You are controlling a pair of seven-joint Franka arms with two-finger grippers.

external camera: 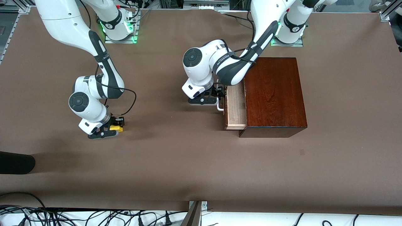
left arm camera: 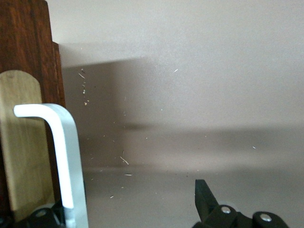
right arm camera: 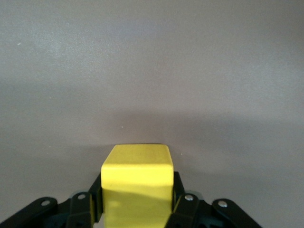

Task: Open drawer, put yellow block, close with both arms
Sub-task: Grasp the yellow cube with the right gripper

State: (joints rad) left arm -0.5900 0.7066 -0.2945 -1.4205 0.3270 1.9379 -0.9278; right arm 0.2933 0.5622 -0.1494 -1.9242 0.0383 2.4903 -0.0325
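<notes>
While the drawer sits partly out, the scene reads as follows.

Right gripper [external camera: 110,128]: down at the table [external camera: 176,163] toward the right arm's end, its 2 fingers [right arm camera: 183,202] clamped on the block.
Block [external camera: 116,127]: yellow, pinched on both sides; the right wrist view [right arm camera: 137,183] shows it filling the gap.
Drawer [external camera: 236,106]: pale wood tray, part-way out of the dark box [external camera: 273,94].
Handle [external camera: 220,106]: white bar [left arm camera: 64,156] on the drawer front.
Left gripper [external camera: 215,93]: at the handle, jaws wide, 1 finger on either side of the bar.
</notes>
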